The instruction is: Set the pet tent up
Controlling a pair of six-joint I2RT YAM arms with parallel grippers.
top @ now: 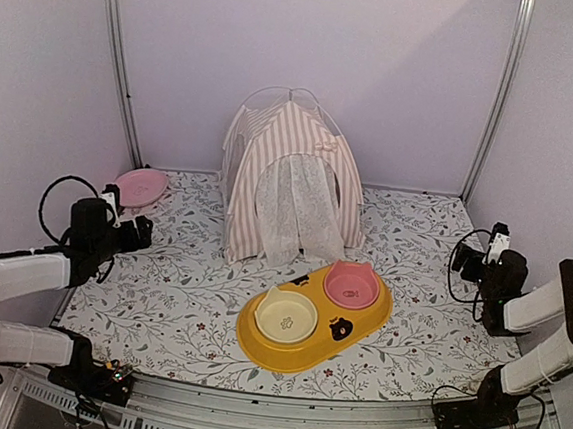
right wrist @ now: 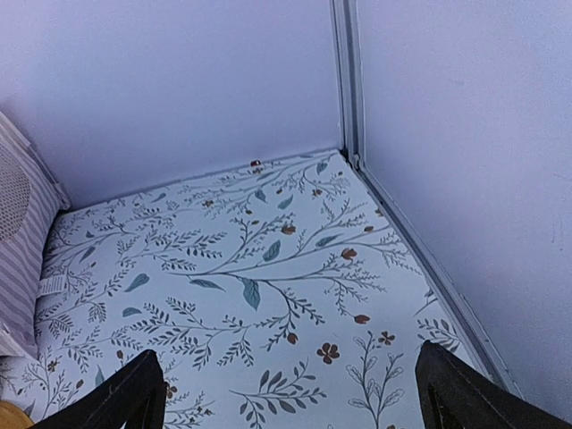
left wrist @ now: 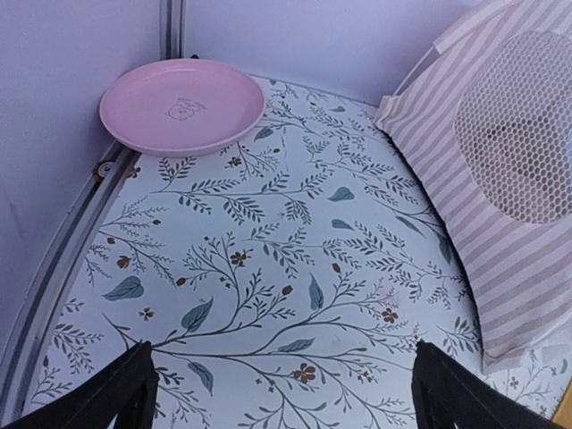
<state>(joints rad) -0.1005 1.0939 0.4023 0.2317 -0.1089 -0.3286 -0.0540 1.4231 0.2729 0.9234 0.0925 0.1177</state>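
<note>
The pet tent [top: 288,180] stands upright at the back middle of the table, pink-and-white striped, with a sheer white curtain over its front door. Its side with a round mesh window [left wrist: 523,125] fills the right of the left wrist view, and a striped edge [right wrist: 20,241] shows at the left of the right wrist view. My left gripper [top: 135,229] hovers at the table's left side, open, nothing between its fingers [left wrist: 125,393]. At the right side my right gripper [top: 473,259] is also open and empty, well clear of the tent.
A yellow double feeder [top: 255,340] with a cream bowl [top: 286,315] and a pink bowl [top: 351,283] lies in front of the tent. A pink plate [top: 140,187] [left wrist: 181,105] sits in the back left corner. Walls and metal rails [right wrist: 344,80] enclose the floral mat.
</note>
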